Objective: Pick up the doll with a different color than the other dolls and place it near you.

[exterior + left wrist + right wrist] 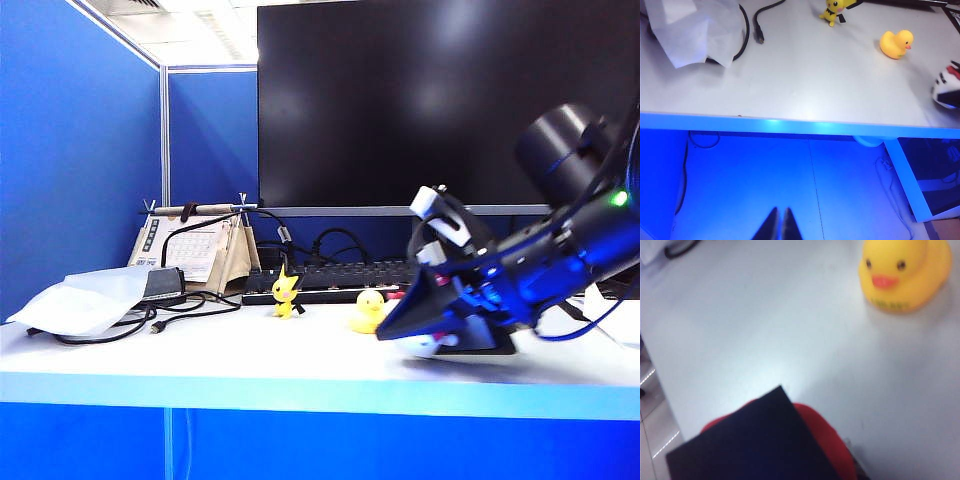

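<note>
Monitor: dark screen filling the back of the exterior view, at twelve o'clock from the dolls.
Table: white top with a blue front edge; it bears everything below.
My right arm: reaches in from three o'clock in the exterior view, tilted down toward the tabletop.
White bag: crumpled, at nine o'clock, well apart from the dolls, with a black cable beside it.
Keyboard: black, just behind the two yellow figures.
My right gripper: low over the table at four o'clock from the duck. One black finger lies across the red top of the doll. I judge the jaws half open and still opening at the doll, though the second finger is hidden.
My left gripper: hangs beyond the table's front edge, tips pressed together, holding nothing.
White-and-red doll: the odd-coloured one; on or just above the table under my right gripper, near the duck, toward the front edge.
Yellow duck: upright, untouched.
Pointed-ear figure: upright, at ten o'clock from the duck.
Step in hand: the reach, as I judge it; the doll is not yet gripped.
Next move: close the jaws on the doll.
</note>
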`<state>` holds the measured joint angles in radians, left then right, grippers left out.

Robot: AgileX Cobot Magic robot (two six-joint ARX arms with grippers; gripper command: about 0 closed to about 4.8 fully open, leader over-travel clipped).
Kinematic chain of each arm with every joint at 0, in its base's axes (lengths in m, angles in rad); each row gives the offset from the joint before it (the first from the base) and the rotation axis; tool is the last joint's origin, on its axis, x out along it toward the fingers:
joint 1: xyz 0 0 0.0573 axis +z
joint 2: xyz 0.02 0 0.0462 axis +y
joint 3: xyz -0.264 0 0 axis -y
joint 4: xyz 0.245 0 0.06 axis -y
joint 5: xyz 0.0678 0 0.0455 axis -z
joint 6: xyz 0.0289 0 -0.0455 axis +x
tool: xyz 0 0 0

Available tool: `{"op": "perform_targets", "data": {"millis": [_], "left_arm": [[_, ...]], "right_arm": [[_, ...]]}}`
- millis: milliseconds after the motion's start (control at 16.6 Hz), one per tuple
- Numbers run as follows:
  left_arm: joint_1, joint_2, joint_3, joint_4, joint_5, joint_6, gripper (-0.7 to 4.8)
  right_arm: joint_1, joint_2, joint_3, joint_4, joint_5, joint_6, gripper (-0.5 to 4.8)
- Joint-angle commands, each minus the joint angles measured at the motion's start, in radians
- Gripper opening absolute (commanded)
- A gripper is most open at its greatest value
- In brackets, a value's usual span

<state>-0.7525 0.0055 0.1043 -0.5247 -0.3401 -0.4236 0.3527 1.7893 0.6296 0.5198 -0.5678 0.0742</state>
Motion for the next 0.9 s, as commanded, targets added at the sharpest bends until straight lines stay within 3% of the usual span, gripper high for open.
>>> {"op": "perform_targets", "data": {"millis": [60, 180, 240, 481, 541, 601, 902], "left_arm": [[0.0, 0.0, 0.001, 0.002, 0.004, -0.002, 0.22], [0.0, 0.0, 0.001, 0.002, 0.004, -0.002, 0.22], [0.0, 0.0, 0.001, 0.002, 0.004, -0.002, 0.22], [0.0, 0.0, 0.001, 0.002, 0.004, -0.002, 0.22], [0.0, 0.0, 0.001, 0.002, 0.004, -0.002, 0.22], [0.0, 0.0, 0.001, 0.002, 0.004, -0.002, 0.22], [0.0, 0.0, 0.001, 0.002, 0.004, -0.002, 0.22]], "right_arm": [[0.001, 0.036, -0.006, -0.042, 0.016, 0.005, 1.08], [0.001, 0.036, -0.006, -0.036, 0.011, 0.005, 1.58], [0.001, 0.036, -0.006, -0.035, 0.012, 0.01, 2.44], [0.0, 0.036, -0.006, -0.034, -0.017, 0.035, 2.95], [0.0, 0.036, -0.006, -0.026, -0.021, 0.063, 4.38], [0.0, 0.036, -0.006, -0.014, -0.012, 0.083, 4.79], [0.0, 0.035, -0.006, 0.085, -0.007, 0.133, 4.79]]}}
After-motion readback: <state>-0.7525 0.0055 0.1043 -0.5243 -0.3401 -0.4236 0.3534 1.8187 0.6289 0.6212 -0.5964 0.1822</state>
